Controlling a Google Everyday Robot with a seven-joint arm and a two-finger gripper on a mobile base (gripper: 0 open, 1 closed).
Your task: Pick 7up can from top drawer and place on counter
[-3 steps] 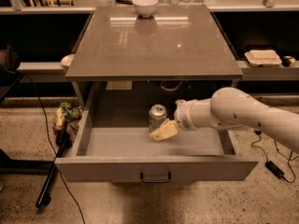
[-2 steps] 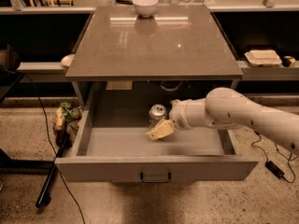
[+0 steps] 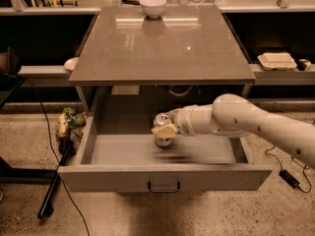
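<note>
The 7up can point(image 3: 160, 119) stands upright in the middle of the open top drawer point(image 3: 162, 177), silvery with its pull-tab top showing. My gripper point(image 3: 166, 124) reaches in from the right on a white arm point(image 3: 256, 124) and is right at the can, covering the middle of its front. The drawer is pulled fully out, with its dark handle point(image 3: 164, 186) at the front centre. The glossy grey-brown counter point(image 3: 162, 43) lies above the drawer.
A white bowl point(image 3: 153, 5) sits at the counter's far edge. A snack bag point(image 3: 67, 122) and a black stand leg point(image 3: 54, 186) are on the floor to the drawer's left. A beige container point(image 3: 277, 60) rests on the right shelf. A cable and adapter point(image 3: 289, 177) lie at the right.
My gripper has moved left, from beside the can's lower right to right at the can. The can has stayed roughly in place.
</note>
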